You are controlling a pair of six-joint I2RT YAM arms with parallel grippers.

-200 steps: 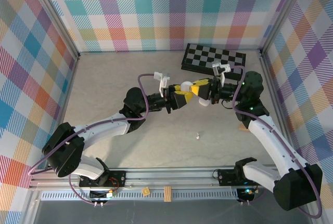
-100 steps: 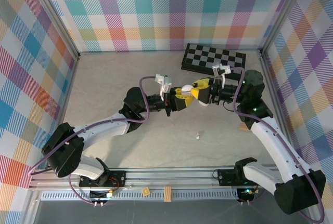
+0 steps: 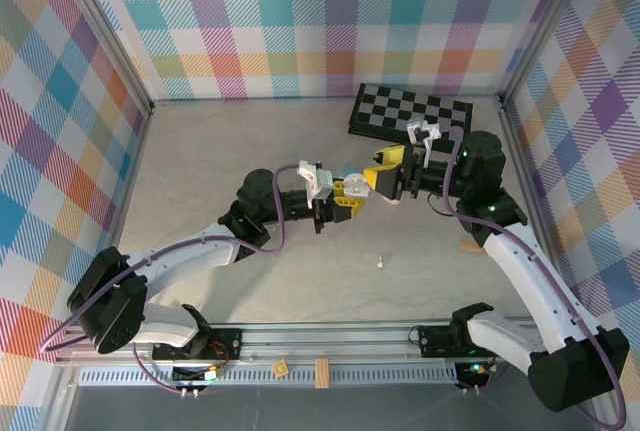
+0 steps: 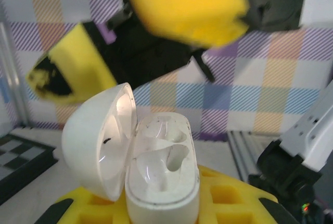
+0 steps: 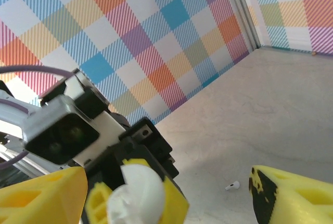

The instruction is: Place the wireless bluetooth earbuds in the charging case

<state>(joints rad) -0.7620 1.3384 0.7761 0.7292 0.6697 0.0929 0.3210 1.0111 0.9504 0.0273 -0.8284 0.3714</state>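
Observation:
A white charging case [image 4: 162, 168] stands upright with its lid [image 4: 98, 140] swung open to the left, both sockets empty. My left gripper [image 4: 161, 206] is shut on the case's base with its yellow fingers [image 4: 237, 198]. From above, the left gripper [image 3: 343, 192] holds the case [image 3: 349, 180] over the table's middle. My right gripper [image 3: 386, 167] hangs open just right of it, its fingers [image 5: 44, 198] wide apart and empty. One white earbud [image 3: 381, 262] lies on the table nearer the front, also seen as a small earbud [image 5: 232, 185] past the right gripper [image 5: 169, 200].
A folded chessboard [image 3: 410, 111] lies at the back right by the checked wall. A small wooden piece [image 3: 468, 245] sits at the right beside the right arm. The beige table [image 3: 200, 161] stretches bare to the left.
The left gripper has moved down a little with the case, and the right gripper has opened. The earbud on the table has not moved.

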